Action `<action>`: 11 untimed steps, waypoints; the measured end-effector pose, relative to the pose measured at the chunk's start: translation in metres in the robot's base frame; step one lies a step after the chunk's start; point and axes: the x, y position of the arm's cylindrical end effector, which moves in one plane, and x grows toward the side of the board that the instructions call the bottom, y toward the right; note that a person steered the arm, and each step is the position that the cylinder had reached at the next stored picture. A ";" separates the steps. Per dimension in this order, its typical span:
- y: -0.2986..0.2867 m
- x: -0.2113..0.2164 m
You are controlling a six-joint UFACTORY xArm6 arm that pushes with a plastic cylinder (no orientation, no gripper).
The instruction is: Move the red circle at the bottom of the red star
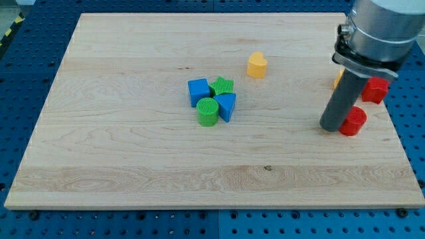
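The red circle (353,121) stands near the board's right edge. The red star (375,89) lies just above it, partly hidden behind the arm. My tip (330,127) rests on the board right against the red circle's left side. The rod rises from there toward the view's top right.
An orange-yellow block (338,78) peeks out left of the rod, mostly hidden. A yellow heart-like block (257,65) lies at upper middle. A cluster in the centre holds a blue cube (198,91), a green star (222,86), a blue triangle (226,105) and a green cylinder (207,111). The board's right edge (396,133) is close.
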 end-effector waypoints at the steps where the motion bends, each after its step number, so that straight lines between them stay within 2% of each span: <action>1: -0.006 0.022; 2: -0.006 0.051; 3: -0.005 0.045; 5: -0.001 -0.010; 6: 0.018 -0.018; 8: 0.040 -0.012; 9: 0.056 0.019; 11: 0.072 0.022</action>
